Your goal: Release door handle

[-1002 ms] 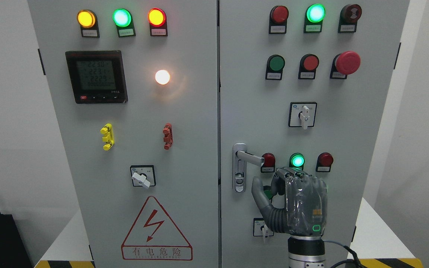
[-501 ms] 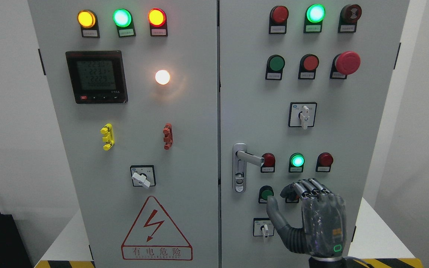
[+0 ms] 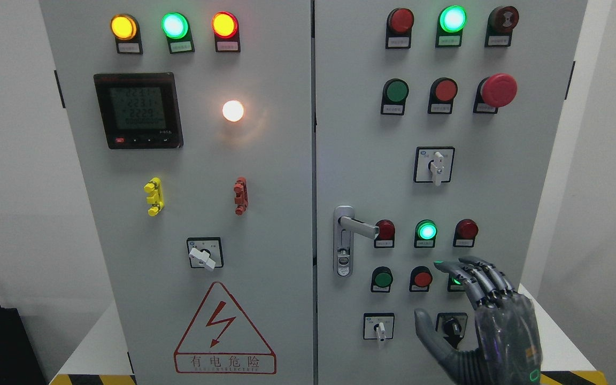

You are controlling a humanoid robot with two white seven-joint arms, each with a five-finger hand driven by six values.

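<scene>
The silver door handle (image 3: pixel 352 230) sits on the left edge of the grey cabinet's right door (image 3: pixel 361 133), its lever pointing right and free of any grip. My right hand (image 3: pixel 479 315) is at the lower right, well right of and below the handle. Its fingers (image 3: pixel 476 278) are spread and hold nothing. They overlap a green lit button on the lower button row. The left arm is out of view.
Around the handle are red and green indicator buttons (image 3: pixel 426 231), rotary switches (image 3: pixel 434 164) and a red emergency stop (image 3: pixel 499 90). The left door (image 3: pixel 286 160) carries a meter (image 3: pixel 138 110), lamps and a warning triangle (image 3: pixel 224 331). White walls flank the cabinet.
My right hand has moved down and to the right, away from the handle, and its fingers have spread out. The handle has not moved.
</scene>
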